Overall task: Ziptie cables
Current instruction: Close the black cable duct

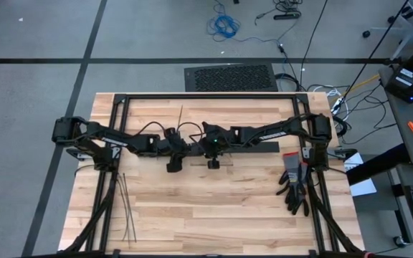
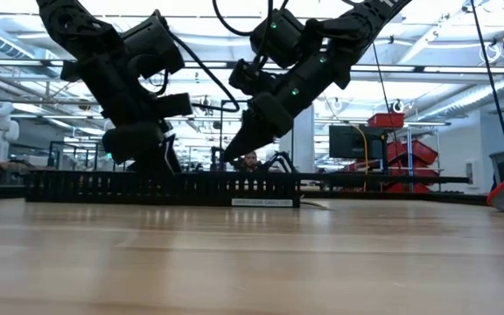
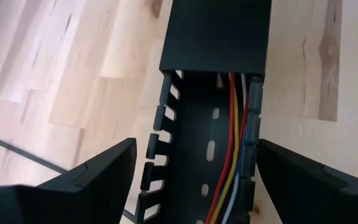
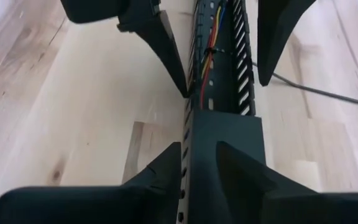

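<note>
**Two arms converge on a wire-filled duct at mid-table**

A wooden table (image 1: 214, 208) carries a long black slotted duct (image 2: 160, 186) lying crosswise near its far half, with both arms reaching in from opposite ends to meet over it. The duct's long axis runs left to right across the table, and the cables (image 3: 232, 155) lie along that same line inside its channel, already cinched at one spot by a ziptie (image 4: 219, 52). The left gripper (image 3: 191, 180) stands wide open, one finger on each side of the duct with the wires directly between them, holding nothing. The right gripper (image 4: 197, 168) sits on the covered stretch of the duct with its fingers part-open, only the left one near the left wall (whether it truly clamps anything cannot be told). Judged from this layout, the left gripper is the nearer to the exposed wires, which run straight ahead of it along the channel. The spare zipties (image 1: 125, 208) lie well apart, near the table's front-left corner on the left arm's side. Dark gloves (image 1: 295, 185) rest at the right edge.
</note>
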Robot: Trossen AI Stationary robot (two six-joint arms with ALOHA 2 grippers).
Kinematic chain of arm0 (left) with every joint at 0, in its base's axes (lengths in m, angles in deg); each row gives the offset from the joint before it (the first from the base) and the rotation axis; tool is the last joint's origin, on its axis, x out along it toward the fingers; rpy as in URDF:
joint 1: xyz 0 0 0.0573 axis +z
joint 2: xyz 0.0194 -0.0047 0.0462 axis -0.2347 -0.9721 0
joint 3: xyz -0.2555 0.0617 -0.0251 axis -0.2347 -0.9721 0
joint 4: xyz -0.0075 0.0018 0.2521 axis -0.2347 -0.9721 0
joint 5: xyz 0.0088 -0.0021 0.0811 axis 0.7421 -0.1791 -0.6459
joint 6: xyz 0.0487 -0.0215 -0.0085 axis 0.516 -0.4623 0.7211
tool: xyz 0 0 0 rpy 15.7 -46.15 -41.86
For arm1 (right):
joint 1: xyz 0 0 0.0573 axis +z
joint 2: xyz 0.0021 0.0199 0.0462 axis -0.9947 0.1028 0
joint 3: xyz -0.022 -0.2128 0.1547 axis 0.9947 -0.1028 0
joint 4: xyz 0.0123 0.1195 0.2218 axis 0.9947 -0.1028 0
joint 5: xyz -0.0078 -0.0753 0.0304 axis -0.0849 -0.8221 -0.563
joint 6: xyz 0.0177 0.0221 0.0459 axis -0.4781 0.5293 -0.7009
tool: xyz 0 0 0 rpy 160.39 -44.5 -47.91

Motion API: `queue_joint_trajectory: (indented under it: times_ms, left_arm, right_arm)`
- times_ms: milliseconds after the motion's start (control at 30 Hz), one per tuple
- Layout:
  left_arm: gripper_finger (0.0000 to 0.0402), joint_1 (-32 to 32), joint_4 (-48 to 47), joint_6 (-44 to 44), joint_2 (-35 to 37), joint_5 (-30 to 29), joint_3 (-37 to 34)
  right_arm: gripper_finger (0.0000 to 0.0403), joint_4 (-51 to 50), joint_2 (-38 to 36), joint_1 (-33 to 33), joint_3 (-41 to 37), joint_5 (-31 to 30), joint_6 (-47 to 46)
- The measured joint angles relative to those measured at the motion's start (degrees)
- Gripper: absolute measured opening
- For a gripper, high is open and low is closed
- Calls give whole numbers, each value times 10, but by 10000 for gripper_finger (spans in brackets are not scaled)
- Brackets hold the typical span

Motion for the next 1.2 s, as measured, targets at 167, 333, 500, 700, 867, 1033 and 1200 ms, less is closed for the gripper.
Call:
queue_joint_trajectory:
  times_ms: [167, 333, 500, 700, 867, 1033, 1200]
  left_arm:
    - [317, 7, 5, 2, 0, 0, 0]
    - [288, 6, 9, -8, 0, 1, 0]
    - [265, 6, 10, -12, 0, 6, 0]
    - [260, 6, 14, -12, 0, 9, -1]
    - [260, 5, 25, -13, 0, 16, -2]
    - [260, 3, 35, -14, -1, 18, -2]
    - [259, -3, 42, -17, -1, 22, -2]
  right_arm:
    - [74, 14, 0, -4, 0, -2, -6]
    - [31, 15, 4, -25, 1, -3, -11]
    - [5, 8, 17, -35, 0, -1, -20]
    - [1, 26, 31, -30, 2, 12, -28]
    - [1, 27, 38, -30, 2, 15, -31]
    - [0, 47, 42, -31, 2, 17, -32]
    - [0, 71, 57, -32, 2, 18, -32]
